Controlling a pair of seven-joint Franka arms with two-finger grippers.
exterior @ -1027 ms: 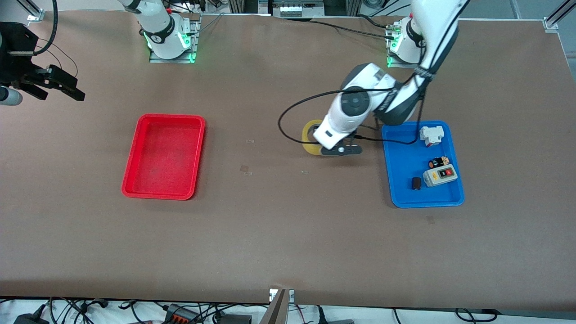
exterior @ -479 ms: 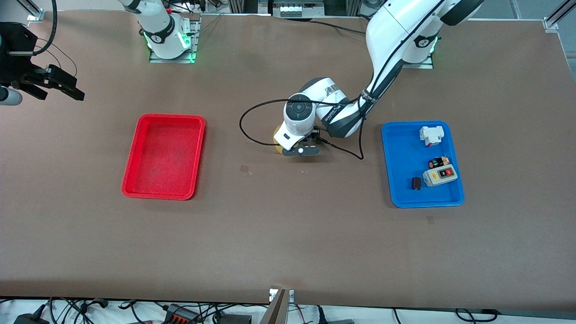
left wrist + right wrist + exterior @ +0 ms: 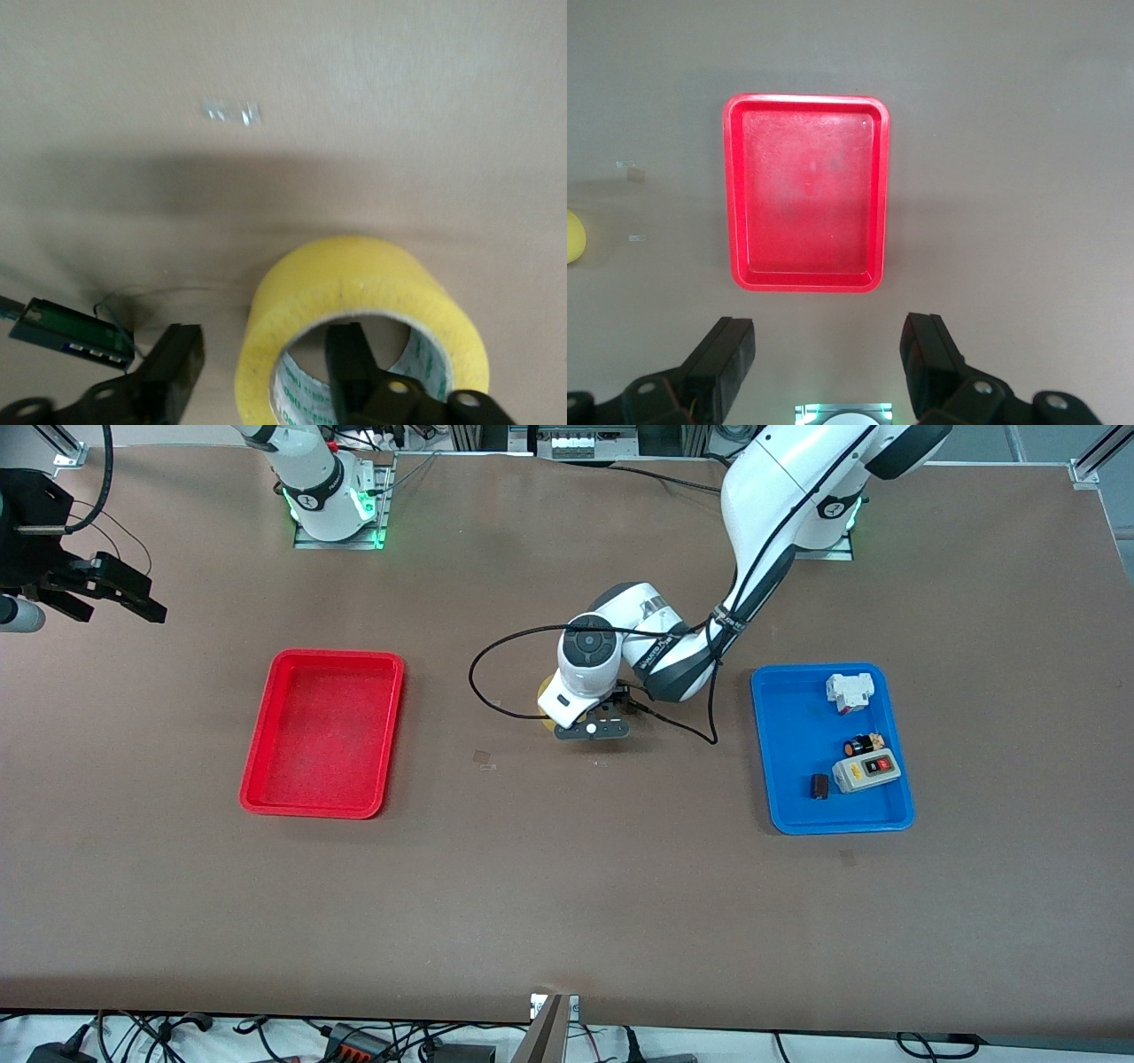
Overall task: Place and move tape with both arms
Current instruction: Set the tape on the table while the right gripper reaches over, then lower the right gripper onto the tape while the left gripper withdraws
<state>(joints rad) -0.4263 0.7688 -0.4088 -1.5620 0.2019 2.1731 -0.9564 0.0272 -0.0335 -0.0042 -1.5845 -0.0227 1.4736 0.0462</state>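
Observation:
The tape (image 3: 354, 292), a yellow roll, lies flat on the brown table, roughly midway between the two trays. In the front view only a yellow sliver of it (image 3: 544, 691) shows under the left wrist. My left gripper (image 3: 266, 336) is low over it and open. One finger (image 3: 350, 359) is inside the hole and the other finger (image 3: 177, 363) is outside, with a gap to the roll's wall. In the front view it (image 3: 591, 728) hides most of the roll. My right gripper (image 3: 828, 332) is open and empty, waiting high over the right arm's end of the table (image 3: 115, 593).
An empty red tray (image 3: 332, 655) lies toward the right arm's end and shows in the right wrist view (image 3: 806, 99). A blue tray (image 3: 828, 828) toward the left arm's end holds a grey switch box (image 3: 866, 772), a white part (image 3: 849, 691) and small items. A black cable loops beside the left wrist.
My left gripper has carried the tape from beside the blue tray toward the table's middle, then lowered it in the last half second. The right arm has not moved.

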